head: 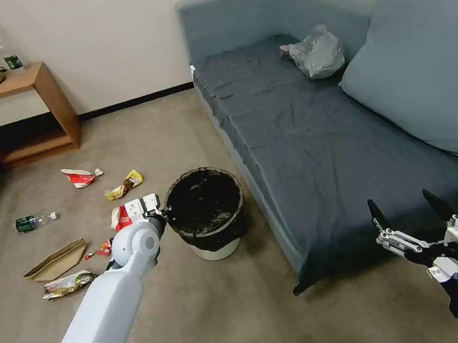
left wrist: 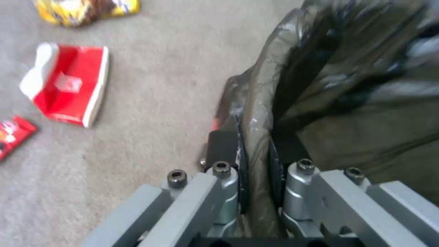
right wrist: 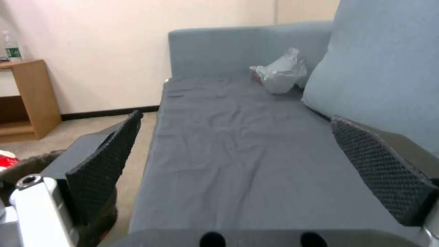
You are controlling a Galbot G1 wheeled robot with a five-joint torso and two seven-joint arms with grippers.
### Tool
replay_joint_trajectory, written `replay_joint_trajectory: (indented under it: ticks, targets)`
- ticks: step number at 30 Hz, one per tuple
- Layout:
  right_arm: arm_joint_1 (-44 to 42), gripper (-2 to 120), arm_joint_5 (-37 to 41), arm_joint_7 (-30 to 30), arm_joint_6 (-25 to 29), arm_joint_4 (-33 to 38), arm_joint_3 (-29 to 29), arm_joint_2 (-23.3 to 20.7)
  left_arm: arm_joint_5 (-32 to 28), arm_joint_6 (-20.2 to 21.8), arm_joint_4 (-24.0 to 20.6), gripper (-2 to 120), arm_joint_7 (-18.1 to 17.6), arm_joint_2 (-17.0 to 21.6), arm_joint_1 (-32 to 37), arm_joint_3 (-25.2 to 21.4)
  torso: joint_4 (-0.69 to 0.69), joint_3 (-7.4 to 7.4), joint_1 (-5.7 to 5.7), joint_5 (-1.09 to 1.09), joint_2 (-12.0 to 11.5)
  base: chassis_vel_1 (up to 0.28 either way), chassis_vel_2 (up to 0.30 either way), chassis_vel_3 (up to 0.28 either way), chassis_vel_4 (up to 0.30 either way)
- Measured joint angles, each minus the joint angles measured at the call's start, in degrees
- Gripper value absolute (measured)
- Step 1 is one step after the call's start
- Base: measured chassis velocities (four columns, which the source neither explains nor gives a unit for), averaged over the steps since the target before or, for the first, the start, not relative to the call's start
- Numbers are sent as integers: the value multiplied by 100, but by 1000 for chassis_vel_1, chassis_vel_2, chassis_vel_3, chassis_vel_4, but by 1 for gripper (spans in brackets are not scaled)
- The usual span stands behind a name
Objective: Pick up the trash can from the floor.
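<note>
Your left gripper is clamped on the rim of the bin, which stands on the floor beside the sofa. Lift straight up, keeping the bin level. Your right gripper hangs with fingers apart over the sofa's near corner.

Trash can: white body, black bag liner over the rim, glossy with grey highlights. Floor: plain beige-grey carpet. Left gripper: white and grey housing, black finger pads. Right gripper: silver-white body, black fingers with a honeycomb texture. Sofa: dark slate-blue seat sheet, lighter grey-blue back. Cushion: grey-blue. Plastic bag: pale grey. Side table: light brown wood. Litter: red-and-white carton, yellow wrapper, brown paper bag, green-labelled bottle.
</note>
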Motion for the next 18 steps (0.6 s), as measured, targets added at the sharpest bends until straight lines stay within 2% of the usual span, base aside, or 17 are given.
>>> replay_joint_trajectory:
  ticks: [4, 6, 7, 9, 10, 12, 13, 17, 18]
  targets:
    - [-8, 100, 1, 0, 0, 17, 4, 0, -47, 14, -324, 6, -6, 91, 114, -175, 0, 0, 0, 0, 0, 0, 0, 0, 0]
    - [-11, 100, 2, 0, 1, 32, 11, 0, -154, 53, -804, 6, -8, 220, 300, -426, 2, 0, 0, 1, 0, 0, 0, 0, 0]
    - [-11, 100, 2, 0, 1, 32, 11, 0, -154, 53, -804, 6, -8, 220, 300, -426, 2, 0, 0, 1, 0, 0, 0, 0, 0]
    - [-12, 100, 2, -1, 2, 39, 12, 0, -231, 73, -1203, 6, -6, 334, 487, -619, -1, 0, 0, 0, 0, 0, 0, 0, 0]
    - [-12, 100, 2, -1, 2, 39, 12, 0, -231, 73, -1203, 6, -6, 334, 487, -619, -1, 0, 0, 0, 0, 0, 0, 0, 0]
    - [-13, 100, -10, -6, 4, 57, -8, 0, -357, 91, -1689, 6, -6, 495, 775, -893, 1, 0, 0, 0, 0, 0, 0, 0, 0]
    - [-13, 100, -10, -6, 4, 57, -8, 0, -357, 91, -1689, 6, -6, 495, 775, -893, 1, 0, 0, 0, 0, 0, 0, 0, 0]
    - [-24, 100, -47, -26, 6, 94, -58, 0, -496, 96, -2252, 6, 26, 702, 1221, -1226, 1, 0, 0, 0, 0, 0, 0, 0, 0]
    - [-24, 100, -47, -26, 6, 94, -58, 0, -496, 96, -2252, 6, 26, 702, 1221, -1226, 1, 0, 0, 0, 0, 0, 0, 0, 0]
